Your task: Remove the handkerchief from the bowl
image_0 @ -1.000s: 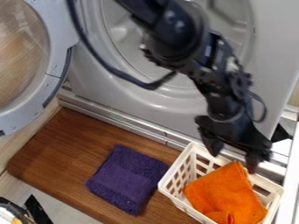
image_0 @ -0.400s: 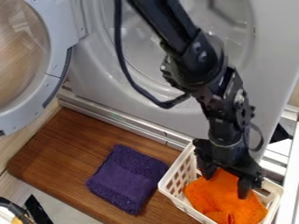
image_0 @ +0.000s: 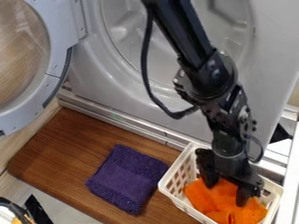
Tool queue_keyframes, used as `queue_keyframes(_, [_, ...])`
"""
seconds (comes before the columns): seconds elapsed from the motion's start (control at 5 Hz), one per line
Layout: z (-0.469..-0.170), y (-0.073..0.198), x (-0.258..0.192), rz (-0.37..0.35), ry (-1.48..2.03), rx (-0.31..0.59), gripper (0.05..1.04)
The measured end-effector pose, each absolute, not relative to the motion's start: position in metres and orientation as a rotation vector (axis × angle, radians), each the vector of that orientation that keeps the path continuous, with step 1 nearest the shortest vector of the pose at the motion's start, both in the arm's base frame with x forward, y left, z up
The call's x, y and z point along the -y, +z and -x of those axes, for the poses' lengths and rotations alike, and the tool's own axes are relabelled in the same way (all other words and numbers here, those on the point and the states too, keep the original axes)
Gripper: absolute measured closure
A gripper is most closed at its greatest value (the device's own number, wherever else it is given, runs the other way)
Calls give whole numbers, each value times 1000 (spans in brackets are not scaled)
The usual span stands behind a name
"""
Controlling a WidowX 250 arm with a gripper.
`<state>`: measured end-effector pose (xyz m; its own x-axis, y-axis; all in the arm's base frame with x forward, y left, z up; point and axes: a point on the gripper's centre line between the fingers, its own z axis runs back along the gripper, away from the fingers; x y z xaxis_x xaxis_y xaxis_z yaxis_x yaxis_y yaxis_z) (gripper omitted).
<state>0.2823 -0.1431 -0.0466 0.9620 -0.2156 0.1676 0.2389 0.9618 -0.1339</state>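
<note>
Camera view. Item: 1 black gripper [image_0: 227, 189], near right, pointing down into the basket, fingers parted wide, orange fabric between them. Item: 1 orange handkerchief [image_0: 199, 197], bunched, lying inside 1 white lattice basket [image_0: 166, 189], near right. Item: 1 purple cloth [image_0: 127, 179], folded, left of the basket, on 1 wooden board [image_0: 76, 144].

Faults to expect, by judgement, 4 in number. No. 1: slip, if the fingers close too shallow and pinch only a loose fold. No. 2: basket lifted or tipped, if a finger catches the lattice. No. 3: basket dragged, if a trailing corner snags. No. 4: purple cloth disturbed, if the carry leftward runs low.
</note>
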Motion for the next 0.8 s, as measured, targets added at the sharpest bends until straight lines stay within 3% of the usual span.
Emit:
queue_keyframes(0.4, [-283, -52, 152, 144, -246, 160, 727])
queue_keyframes(0.6, [-283, -52, 152, 145, -245, 164, 918])
queue_keyframes(0.8, [-281, -52, 152, 146, -249, 160, 985])
